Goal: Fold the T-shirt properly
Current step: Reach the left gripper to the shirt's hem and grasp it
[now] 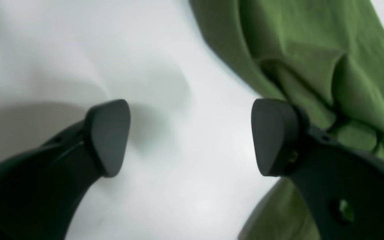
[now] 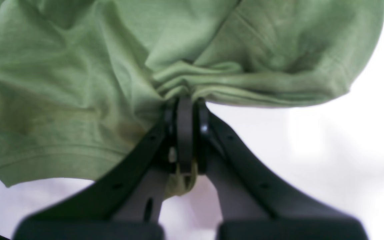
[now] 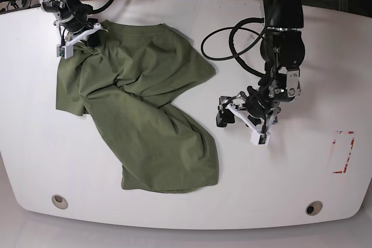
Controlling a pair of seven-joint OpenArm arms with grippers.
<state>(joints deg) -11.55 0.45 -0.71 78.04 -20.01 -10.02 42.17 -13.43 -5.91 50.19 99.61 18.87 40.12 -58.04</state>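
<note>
Grippers first: the right gripper (image 2: 185, 100) was clamped shut on a bunched pleat of the T-shirt (image 3: 139, 114), up at the far corner of the white table (image 3: 290, 190) in the base view, approx. by the shoulder/collar end. The left gripper (image 1: 190, 136) stood wide apart w/ nothing between its pads, hovering over bare table just beside the cloth's edge. The shirt lay crumpled and twisted across the table, hem end trailing toward the near side. It looked light, limp, not slippery; it'd prob. drape and drag instead of holding shape, so one pinch just stretches it. I'd say the free gripper should take a hem corner or seam, where the doubled fabric gives more to bite.
</note>
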